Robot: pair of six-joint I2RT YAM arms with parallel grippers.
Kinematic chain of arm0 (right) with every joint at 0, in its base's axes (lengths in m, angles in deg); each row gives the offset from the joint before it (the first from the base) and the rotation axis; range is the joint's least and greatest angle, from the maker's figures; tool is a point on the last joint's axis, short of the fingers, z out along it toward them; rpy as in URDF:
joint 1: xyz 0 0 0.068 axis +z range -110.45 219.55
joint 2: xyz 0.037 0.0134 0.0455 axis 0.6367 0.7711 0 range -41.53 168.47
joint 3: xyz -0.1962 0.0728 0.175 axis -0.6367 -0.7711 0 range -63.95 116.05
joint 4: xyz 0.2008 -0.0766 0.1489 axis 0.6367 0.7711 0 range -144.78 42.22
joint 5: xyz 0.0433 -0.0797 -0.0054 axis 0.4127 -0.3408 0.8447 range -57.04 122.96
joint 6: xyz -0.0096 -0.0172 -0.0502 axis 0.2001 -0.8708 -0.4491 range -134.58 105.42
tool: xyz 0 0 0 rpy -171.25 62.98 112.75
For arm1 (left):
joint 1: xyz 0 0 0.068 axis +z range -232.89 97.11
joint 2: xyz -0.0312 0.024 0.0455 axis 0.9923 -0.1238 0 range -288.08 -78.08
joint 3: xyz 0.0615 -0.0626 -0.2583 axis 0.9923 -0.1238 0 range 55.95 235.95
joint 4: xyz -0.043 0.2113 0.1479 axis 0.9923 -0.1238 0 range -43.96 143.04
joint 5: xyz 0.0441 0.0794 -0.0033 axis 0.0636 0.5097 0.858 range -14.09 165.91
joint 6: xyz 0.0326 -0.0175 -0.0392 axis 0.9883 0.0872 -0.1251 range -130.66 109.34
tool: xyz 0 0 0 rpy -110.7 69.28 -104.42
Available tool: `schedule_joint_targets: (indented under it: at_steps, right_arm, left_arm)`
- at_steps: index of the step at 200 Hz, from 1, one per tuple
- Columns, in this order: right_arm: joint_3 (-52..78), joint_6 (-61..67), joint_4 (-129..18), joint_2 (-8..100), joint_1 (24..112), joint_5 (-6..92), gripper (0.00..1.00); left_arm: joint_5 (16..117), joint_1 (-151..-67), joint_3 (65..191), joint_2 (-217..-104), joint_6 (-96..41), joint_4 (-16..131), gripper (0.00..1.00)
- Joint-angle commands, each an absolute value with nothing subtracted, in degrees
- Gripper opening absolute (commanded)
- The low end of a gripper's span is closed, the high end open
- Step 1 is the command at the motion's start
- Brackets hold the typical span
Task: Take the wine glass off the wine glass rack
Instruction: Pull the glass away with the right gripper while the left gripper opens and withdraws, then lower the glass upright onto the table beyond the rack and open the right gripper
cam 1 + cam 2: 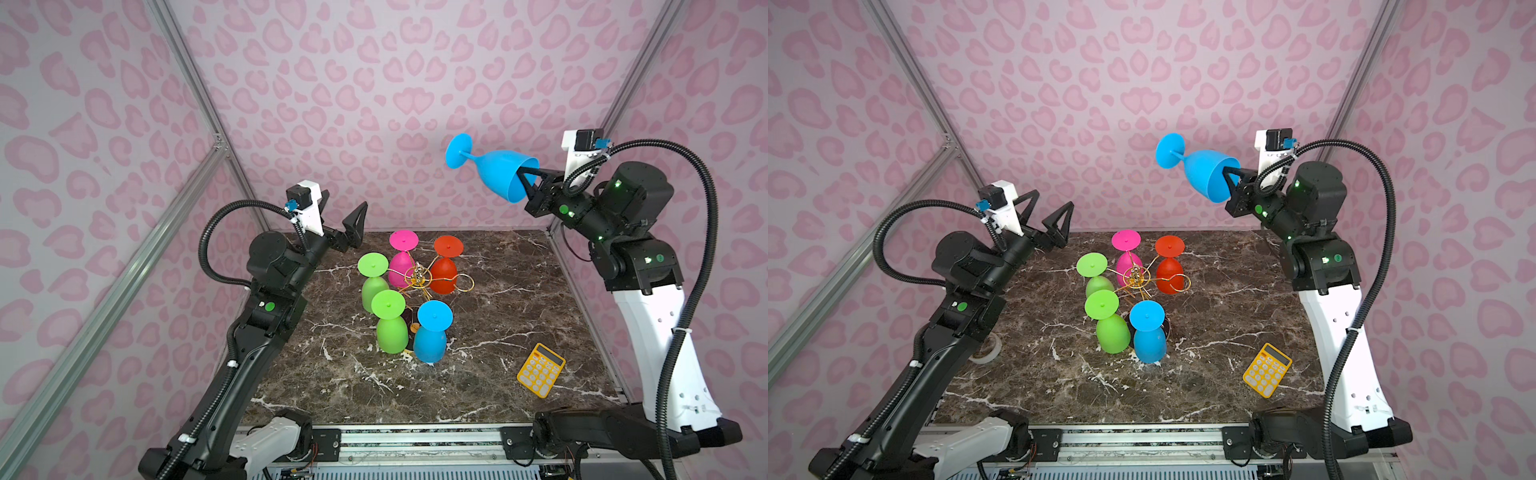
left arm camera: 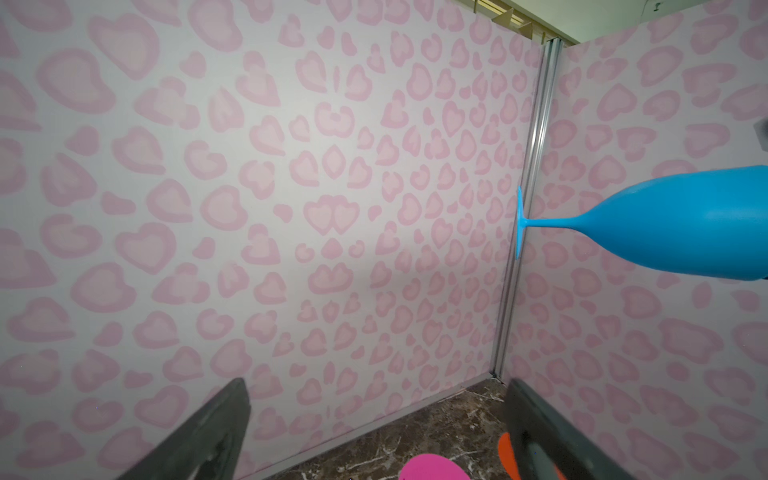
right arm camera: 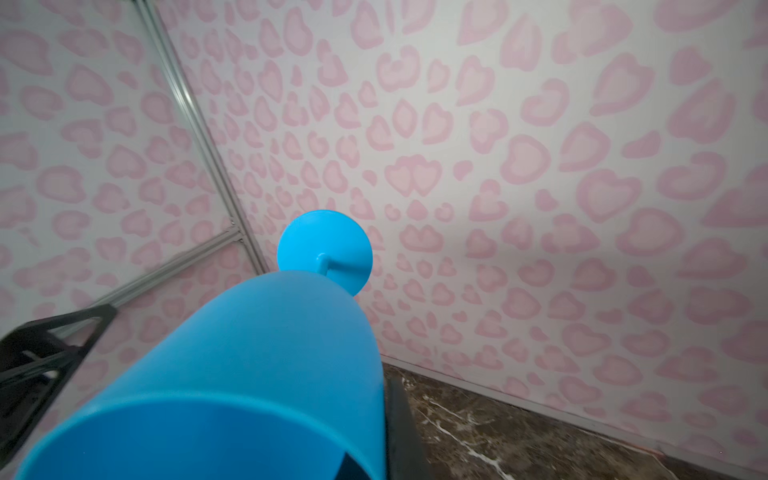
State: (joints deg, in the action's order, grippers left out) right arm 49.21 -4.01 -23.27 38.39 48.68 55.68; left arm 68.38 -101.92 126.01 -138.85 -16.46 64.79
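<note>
The blue wine glass [image 1: 494,174] appears light, rigid, slick plastic; right gripper [image 1: 523,176] clamped across its bowl rim, left gripper [image 1: 1054,198] spread, empty.

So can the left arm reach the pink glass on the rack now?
Probably yes. The left end effector is open and empty, hanging well above the pink glass, with nothing between them. The green glass next to it and the thin wire rack could crowd the grip.
</note>
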Motion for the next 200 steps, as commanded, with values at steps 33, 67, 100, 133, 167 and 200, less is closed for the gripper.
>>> schedule_joint_targets:
  at_steps: [33,67,100,133,167,200]
  right_arm:
    - [65.25,-15.0,5.07,53.8,45.02,50.26,0.0]
    - [73.49,-17.7,13.16,62.8,45.0,40.04,0.0]
    - [79.06,-19.06,19.32,69.82,45.88,34.22,0.0]
    - [77.63,-20.29,22.53,74.69,47.28,32.29,0.0]
    - [76.81,-20.98,23.71,78.85,47.6,32.23,0.0]
    - [77.17,-21.43,24.06,83.01,48.45,31.02,0.0]
  left_arm:
    - [79.47,-101.79,119.95,-131.29,-10.68,61.75,0.97]
    - [83.54,-101.79,115.4,-127.27,-9.54,61.33,0.97]
    - [85.41,-101.79,111.93,-125.22,-9.14,61.85,0.97]
    - [85.98,-101.74,111.17,-124.67,-9.95,59.58,0.97]
    - [86.03,-101.74,110.27,-123.34,-10.39,58.24,0.97]
    - [85.87,-101.71,109.33,-122.37,-11.42,57.18,0.97]
